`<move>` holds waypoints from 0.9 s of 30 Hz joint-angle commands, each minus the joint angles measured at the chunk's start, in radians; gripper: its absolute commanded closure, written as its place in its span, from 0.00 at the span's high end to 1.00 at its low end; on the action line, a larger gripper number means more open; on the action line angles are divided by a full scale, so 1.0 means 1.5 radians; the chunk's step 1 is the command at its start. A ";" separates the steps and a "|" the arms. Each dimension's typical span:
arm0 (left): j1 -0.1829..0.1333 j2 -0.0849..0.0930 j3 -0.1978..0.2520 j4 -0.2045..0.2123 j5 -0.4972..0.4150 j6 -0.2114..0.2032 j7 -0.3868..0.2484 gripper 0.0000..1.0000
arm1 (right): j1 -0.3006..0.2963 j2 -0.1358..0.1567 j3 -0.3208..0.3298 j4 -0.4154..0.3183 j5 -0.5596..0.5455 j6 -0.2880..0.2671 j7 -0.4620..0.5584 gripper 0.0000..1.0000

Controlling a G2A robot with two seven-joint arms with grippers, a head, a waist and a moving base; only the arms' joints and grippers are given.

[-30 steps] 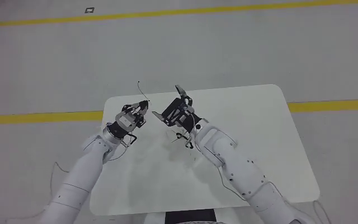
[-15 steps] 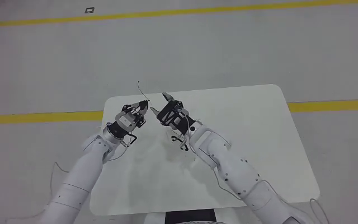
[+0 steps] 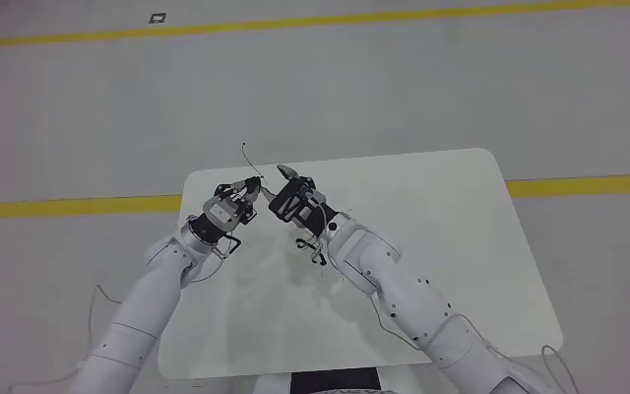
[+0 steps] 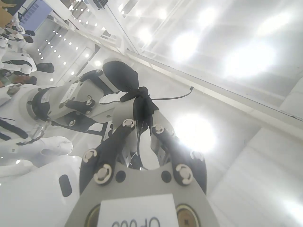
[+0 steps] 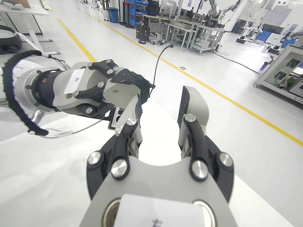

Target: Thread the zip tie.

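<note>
A thin black zip tie (image 3: 247,161) stands up from my left gripper (image 3: 253,187), which is shut on its lower end above the table's far left corner. In the left wrist view the black-wrapped fingertips (image 4: 142,109) pinch the zip tie (image 4: 170,98), whose free end curves away to a small head. My right gripper (image 3: 273,181) is open just to the right of the left one. In the right wrist view its fingers (image 5: 191,105) are about half open, and the left gripper (image 5: 148,88) with the zip tie (image 5: 156,64) lies close ahead, beside one finger.
The white table (image 3: 443,227) stretches free to the right and toward the front. Thin black cables (image 3: 317,246) hang by the right wrist. Yellow floor lines (image 3: 89,207) run beyond the table's edges.
My right gripper has moved left, closing most of the gap to the left gripper, and has partly closed. The left gripper and the zip tie have kept still.
</note>
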 commanded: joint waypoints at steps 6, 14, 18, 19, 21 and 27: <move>0.000 0.000 0.000 0.000 0.000 0.000 0.000 0.00 | 0.003 -0.002 0.000 0.001 -0.001 0.000 -0.001 0.21; 0.000 0.000 0.000 0.000 0.000 0.000 0.000 0.00 | 0.003 -0.004 0.001 -0.001 -0.006 -0.006 0.000 0.15; 0.000 0.000 0.000 0.000 0.000 0.000 0.000 0.00 | 0.003 -0.004 0.002 -0.002 -0.009 -0.011 0.001 0.00; 0.000 0.000 0.000 0.000 0.000 0.000 0.000 0.00 | 0.003 -0.004 0.002 -0.002 -0.010 -0.013 0.002 0.00; 0.000 0.000 0.000 0.000 0.000 0.000 0.000 0.00 | 0.003 -0.004 0.003 -0.003 -0.010 -0.015 0.003 0.00; 0.000 0.000 0.000 0.000 0.000 0.000 0.000 0.00 | -0.002 -0.003 0.008 -0.007 -0.019 -0.019 0.009 0.00</move>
